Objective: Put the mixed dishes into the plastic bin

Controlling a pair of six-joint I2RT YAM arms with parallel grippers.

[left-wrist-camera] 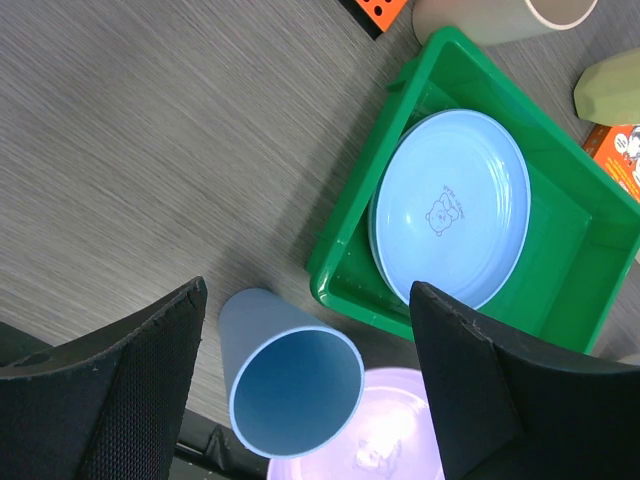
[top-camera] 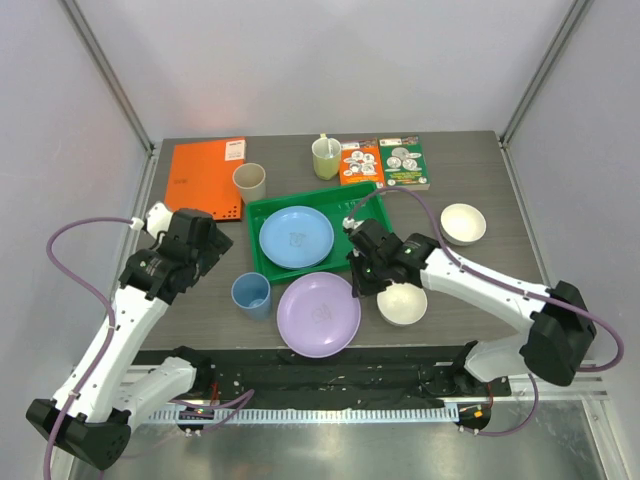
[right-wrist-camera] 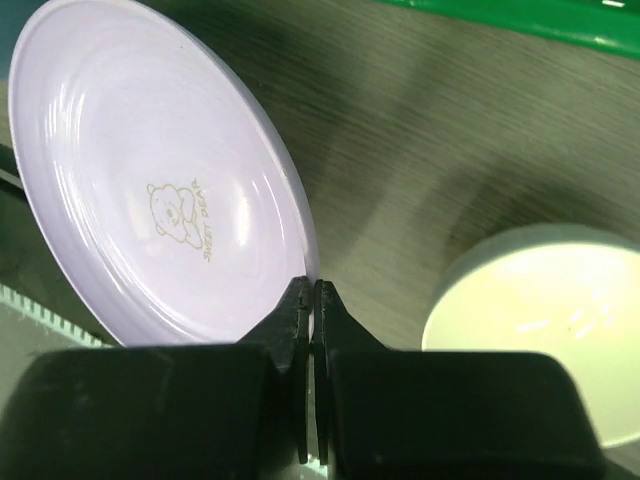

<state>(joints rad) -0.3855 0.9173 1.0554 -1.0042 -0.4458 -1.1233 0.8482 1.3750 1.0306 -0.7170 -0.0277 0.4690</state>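
Note:
A light blue plate (top-camera: 296, 237) lies in the green plastic bin (top-camera: 262, 262); in the left wrist view (left-wrist-camera: 455, 205) a second rim seems to show under it. The lilac plate (top-camera: 318, 313) is held up above the table's near edge. My right gripper (top-camera: 362, 275) is shut on the plate's right rim (right-wrist-camera: 313, 290), with the plate (right-wrist-camera: 160, 190) left of the jaws. My left gripper (top-camera: 205, 245) is open and empty, above and left of the upright blue cup (top-camera: 251, 295); the cup (left-wrist-camera: 290, 385) shows between its fingers (left-wrist-camera: 160, 340). A beige cup (top-camera: 249, 183) stands behind the bin.
A cream bowl (top-camera: 402, 303) sits just right of my right gripper, another (top-camera: 463, 223) farther right. An orange folder (top-camera: 205, 178) lies back left. A yellow-green mug with a spoon (top-camera: 326, 157) and two booklets (top-camera: 385, 162) stand behind the bin.

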